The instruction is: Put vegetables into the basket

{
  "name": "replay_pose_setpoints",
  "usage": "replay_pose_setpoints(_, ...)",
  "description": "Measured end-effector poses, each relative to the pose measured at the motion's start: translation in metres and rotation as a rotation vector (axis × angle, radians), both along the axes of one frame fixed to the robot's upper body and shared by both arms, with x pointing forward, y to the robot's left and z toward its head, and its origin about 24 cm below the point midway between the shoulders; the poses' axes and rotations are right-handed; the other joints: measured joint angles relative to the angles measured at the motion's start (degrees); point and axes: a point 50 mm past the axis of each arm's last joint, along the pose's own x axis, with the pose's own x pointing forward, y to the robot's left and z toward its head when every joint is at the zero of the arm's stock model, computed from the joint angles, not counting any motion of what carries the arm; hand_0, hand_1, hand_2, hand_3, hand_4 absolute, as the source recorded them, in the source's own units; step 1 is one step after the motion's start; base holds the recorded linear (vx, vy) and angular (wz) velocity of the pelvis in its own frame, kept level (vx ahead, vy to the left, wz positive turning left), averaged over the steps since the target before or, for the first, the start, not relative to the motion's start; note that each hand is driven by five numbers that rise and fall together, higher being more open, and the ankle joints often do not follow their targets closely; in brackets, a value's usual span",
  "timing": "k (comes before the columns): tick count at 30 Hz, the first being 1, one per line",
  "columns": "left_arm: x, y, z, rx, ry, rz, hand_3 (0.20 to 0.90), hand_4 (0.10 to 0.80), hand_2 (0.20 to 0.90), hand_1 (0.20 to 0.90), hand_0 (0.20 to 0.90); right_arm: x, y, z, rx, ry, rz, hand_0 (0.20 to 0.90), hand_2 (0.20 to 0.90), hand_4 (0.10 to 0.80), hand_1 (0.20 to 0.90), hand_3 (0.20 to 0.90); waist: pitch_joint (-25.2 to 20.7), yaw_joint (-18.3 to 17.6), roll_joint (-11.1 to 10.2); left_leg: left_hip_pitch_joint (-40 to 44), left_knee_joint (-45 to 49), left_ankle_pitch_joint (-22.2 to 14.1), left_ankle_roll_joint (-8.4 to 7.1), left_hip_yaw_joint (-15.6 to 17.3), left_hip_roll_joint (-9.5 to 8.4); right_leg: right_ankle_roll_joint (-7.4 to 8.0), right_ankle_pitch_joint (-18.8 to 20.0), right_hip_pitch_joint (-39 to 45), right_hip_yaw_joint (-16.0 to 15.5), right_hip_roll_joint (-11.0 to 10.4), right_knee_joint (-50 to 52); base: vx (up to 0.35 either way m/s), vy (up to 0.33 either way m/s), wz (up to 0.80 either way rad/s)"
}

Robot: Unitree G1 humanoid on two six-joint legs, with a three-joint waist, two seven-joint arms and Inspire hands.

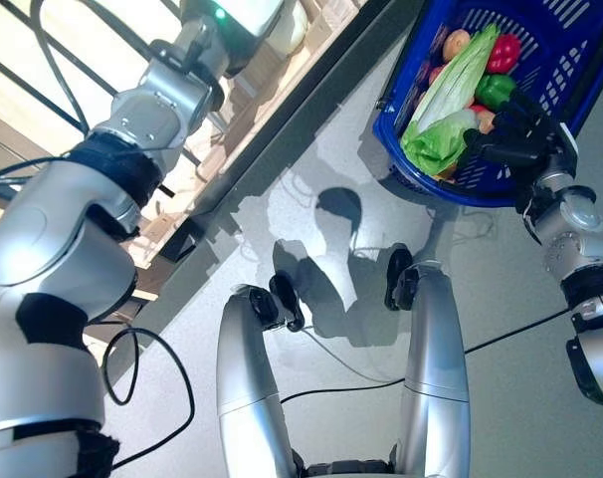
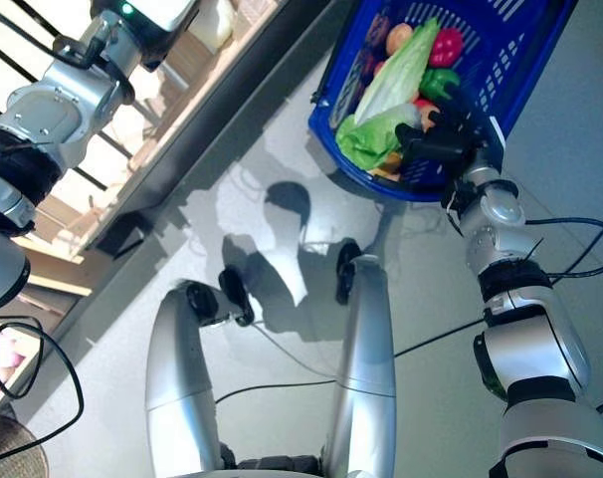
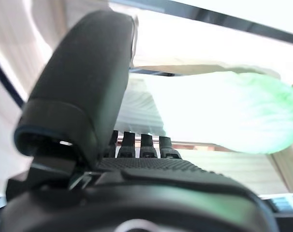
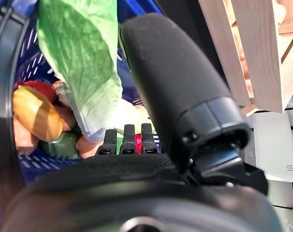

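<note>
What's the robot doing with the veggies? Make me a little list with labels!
basket: blue basket, held up at the robot's right side
inside: long cabbage, leafy lettuce, red pepper, green pepper
right hand: right hand at the basket's rim, fingers curled on it
left hand: left hand raised by a pale green vegetable; grip unclear

No text, label or number can be read anywhere. The blue basket [image 1: 540, 60] bears no legible print.
</note>
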Motion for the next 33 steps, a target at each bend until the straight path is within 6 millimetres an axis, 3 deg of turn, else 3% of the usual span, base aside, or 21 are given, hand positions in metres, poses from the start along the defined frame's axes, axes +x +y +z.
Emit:
replay_pose_setpoints(4, 0.0, -0.001, 0.006, -0.031, -0.015, 0.023, 0.3, 0.4, 0.3, 0.3, 0.3, 0.002, 0.003, 0.012, 0.001, -0.032, 0.008, 0.9, 0.9, 0.8, 0.9, 0.9, -0.01, -0.53, 0.0, 0.67, -0.8, 0.24, 0.34, 0.5, 0.03, 0.03, 1.31, 0.49, -0.16, -0.09, -1.62, 0.001, 0.031, -0.12)
replay_pose_setpoints(9, 0.004, 0.003, -0.001, -0.059, 0.02, 0.042, 0.3, 0.4, 0.3, 0.3, 0.3, 0.002, 0.001, 0.012, 0.031, -0.034, 0.004, 0.9, 0.9, 0.8, 0.9, 0.9, -0.01, -1.01, 0.0, 3.74, -2.52, 1.0, 0.57, 1.33, 0.01, -0.2, 1.92, 3.13, -0.53, -0.64, -3.0, -0.003, 0.03, -0.04)
replay_pose_setpoints(15, 0.011, 0.016, -0.021, -0.128, 0.084, 0.092, 0.3, 0.4, 0.3, 0.3, 0.3, 0.003, 0.004, 0.015, 0.026, -0.043, 0.033, 0.9, 0.9, 0.8, 0.9, 0.9, -0.01, -2.2, 0.0, 8.15, -4.91, 1.26, 0.07, 1.69, 0.03, -0.36, 1.85, 7.53, -1.43, -0.8, -5.07, 0.0, 0.0, 0.0)
replay_pose_setpoints(19, 0.015, 0.036, -0.045, -0.197, 0.133, 0.136, 0.3, 0.4, 0.3, 0.3, 0.3, 0.003, 0.004, 0.011, 0.017, -0.032, 0.039, 0.9, 0.9, 0.8, 0.9, 0.9, 0.0, -3.09, 0.0, 12.61, -6.85, 1.57, -0.57, 1.81, 0.03, -0.54, 1.72, 11.66, -1.86, -0.62, -6.18, 0.01, -0.004, -0.01)
replay_pose_setpoints(23, 0.016, 0.046, -0.069, -0.265, 0.174, 0.109, 0.3, 0.4, 0.3, 0.3, 0.3, 0.001, 0.003, 0.002, 0.012, -0.008, 0.043, 0.9, 0.9, 0.8, 0.9, 0.9, 0.0, -2.93, 0.0, 17.91, -9.45, 2.16, -1.54, 1.65, 0.04, -0.88, 1.51, 16.98, -2.71, -0.32, -7.91, 0.032, -0.018, -0.01)
replay_pose_setpoints(26, 0.014, 0.058, -0.09, -0.388, 0.214, 0.077, 0.3, 0.4, 0.3, 0.3, 0.3, -0.003, 0.004, -0.019, 0.009, 0.033, 0.06, 0.9, 0.9, 0.8, 0.9, 0.9, -0.02, -2.58, 0.0, 23.26, -12.48, 2.64, -1.97, 1.55, -0.05, -1.43, 1.12, 22.44, -3.58, -0.11, -10.19, 0.086, -0.02, 0.01)
replay_pose_setpoints(28, 0.009, 0.071, -0.101, -0.427, 0.223, 0.057, 0.3, 0.4, 0.3, 0.3, 0.3, -0.007, 0.012, -0.031, 0.002, 0.047, 0.1, 0.9, 0.9, 0.8, 0.9, 0.9, -0.07, -2.49, -0.01, 26.88, -15.01, 3.22, -2.44, 1.51, -0.17, -1.56, 1.03, 26.15, -4.33, 0.04, -12.09, 0.101, -0.046, 0.03)
replay_pose_setpoints(31, 0.003, 0.08, -0.102, -0.451, 0.211, 0.023, 0.3, 0.4, 0.3, 0.3, 0.3, -0.012, 0.02, -0.038, -0.007, 0.045, 0.142, 0.9, 0.9, 0.8, 0.9, 0.9, -0.17, -2.11, -0.11, 29.83, -18.05, 4.53, -3.05, 1.31, -0.55, -1.74, 0.95, 29.23, -5.39, 0.0, -14.06, 0.102, -0.041, 0.11)
replay_pose_setpoints(33, -0.002, 0.081, -0.115, -0.534, 0.22, -0.038, 0.3, 0.4, 0.3, 0.3, 0.3, -0.016, 0.029, -0.057, 0.016, 0.067, 0.166, 0.9, 0.9, 0.8, 0.9, 0.9, -0.2, -1.53, -0.2, 34.69, -21.9, 5.48, -3.92, 1.29, -1.05, -1.67, 0.88, 34.08, -6.71, -0.28, -16.53, 0.066, -0.044, 0.11)
